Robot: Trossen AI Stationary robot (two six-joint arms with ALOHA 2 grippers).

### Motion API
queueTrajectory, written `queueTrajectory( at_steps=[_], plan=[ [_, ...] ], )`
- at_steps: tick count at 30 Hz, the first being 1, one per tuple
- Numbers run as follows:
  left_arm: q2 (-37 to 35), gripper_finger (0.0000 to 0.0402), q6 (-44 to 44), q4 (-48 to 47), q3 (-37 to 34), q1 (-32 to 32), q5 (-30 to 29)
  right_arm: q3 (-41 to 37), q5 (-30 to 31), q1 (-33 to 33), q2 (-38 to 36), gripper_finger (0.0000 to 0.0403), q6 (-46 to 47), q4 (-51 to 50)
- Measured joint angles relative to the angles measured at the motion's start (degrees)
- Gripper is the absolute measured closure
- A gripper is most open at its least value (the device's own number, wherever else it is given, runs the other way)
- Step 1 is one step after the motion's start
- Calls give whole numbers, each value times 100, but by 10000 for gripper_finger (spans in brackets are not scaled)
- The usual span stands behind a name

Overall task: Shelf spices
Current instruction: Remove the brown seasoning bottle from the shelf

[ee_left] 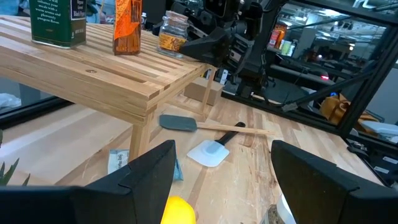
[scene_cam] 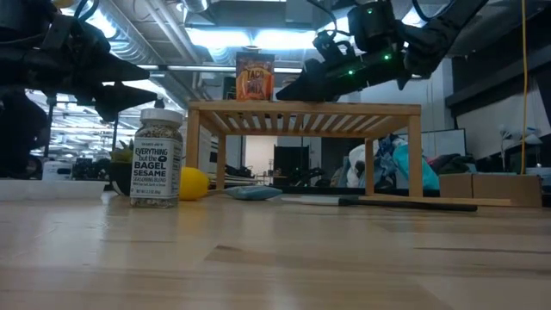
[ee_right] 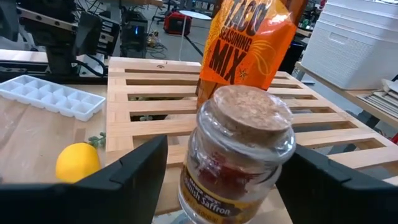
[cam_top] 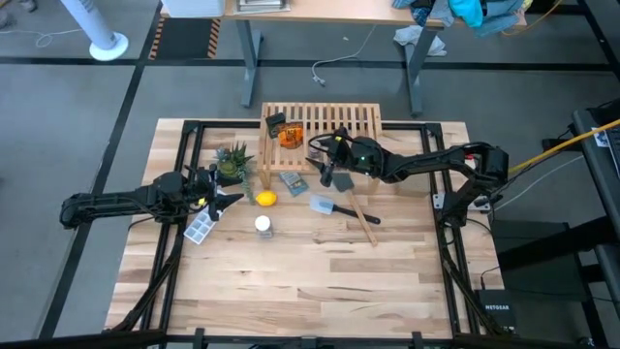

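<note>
The slatted wooden shelf [cam_top: 354, 118] stands at the table's far middle. On its top are an orange seasoning packet [cam_top: 291, 136] and a dark square tin [cam_top: 276, 123]. My right gripper [ee_right: 224, 180] reaches over the shelf's near left part from the table's right, part open around a small cork-topped glass jar [ee_right: 239, 155]. The white-capped jar [cam_top: 263, 225] stands upright on the tabletop in front of the shelf. My left gripper [cam_top: 228, 199] waits open at the table's left, level, with nothing between its fingers. My right gripper has the glass jar's body [ee_right: 193, 186], below the cork, between its two fingers [ee_right: 140, 171]. They come nearly level from the table's right, slanting slightly down. The jar is about upright over the shelf's slats. Its base is out of frame, so I cannot tell if it rests there.
A lemon [cam_top: 265, 200], a small blue packet [cam_top: 291, 180] and two spatulas [cam_top: 325, 206] lie on the table in front of the shelf. A potted plant [cam_top: 232, 160] and a white ice tray [cam_top: 201, 228] sit by my left gripper. The near half of the table [cam_top: 320, 291] is bare wood.
</note>
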Motion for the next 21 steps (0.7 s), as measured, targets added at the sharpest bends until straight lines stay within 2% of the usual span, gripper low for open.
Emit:
queueTrajectory(
  at_steps=[3,8,16,21],
  plan=[
    [0,144,0,2,-1,1,0,-1,0,0,0,147,1,0],
    [0,144,0,1,-1,1,0,1,-2,9,0,209,2,29],
    [0,144,-33,1,0,1,0,1,-2,17,-42,209,10,-13],
    [0,144,-43,2,0,0,0,-6,63,172,-319,209,169,-62]
  ],
)
